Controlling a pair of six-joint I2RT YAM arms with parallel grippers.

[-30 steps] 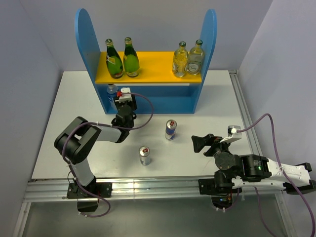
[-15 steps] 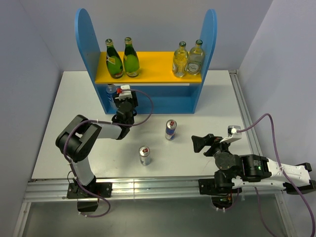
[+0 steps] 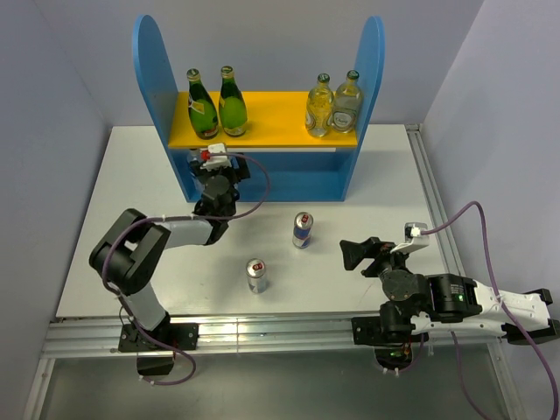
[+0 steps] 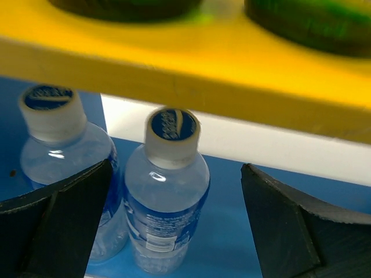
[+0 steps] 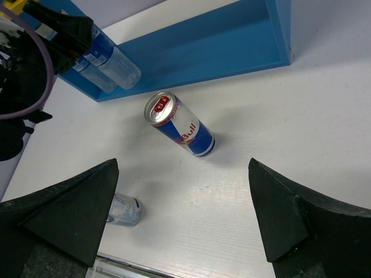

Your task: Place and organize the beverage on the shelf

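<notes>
**Top external.** The shelf [image 3: 155,79] stands at the far side of the table [image 3: 385,175]. On its yellow board [image 3: 276,118], 2 green bottles [image 3: 203,112] [image 3: 233,105] stand upright near the shelf's left panel. 2 pale bottles [image 3: 319,109] [image 3: 347,105] stand upright near its right panel. The left gripper [image 3: 215,164] reaches into the left end of the shelf's lower level, under the green bottles. 2 cans stand upright on the table in front of the shelf. 1 can [image 3: 303,229] is a little way off its front edge and the other can [image 3: 255,274] is farther out and to the left. The right gripper [image 3: 353,254] hangs over the table well in front of the shelf's right half, jaws spread wide.

**Left wrist.** Under the yellow board, 2 water bottles [image 4: 61,153] [image 4: 167,185] stand upright side by side on the shelf's lower level, caps up. The right-hand one sits between the 2 black fingers [image 4: 287,223]. The jaws are released: a clear gap shows on the bottle's right. The other finger lies in front of the left-hand bottle.

**Right wrist.** The jaws are wide apart over bare table in front of the shelf. The nearer can stands between them in view, farther on. The second can is partly hidden behind the left finger. The water bottles show inside the shelf's lower level beside the left gripper.
</notes>
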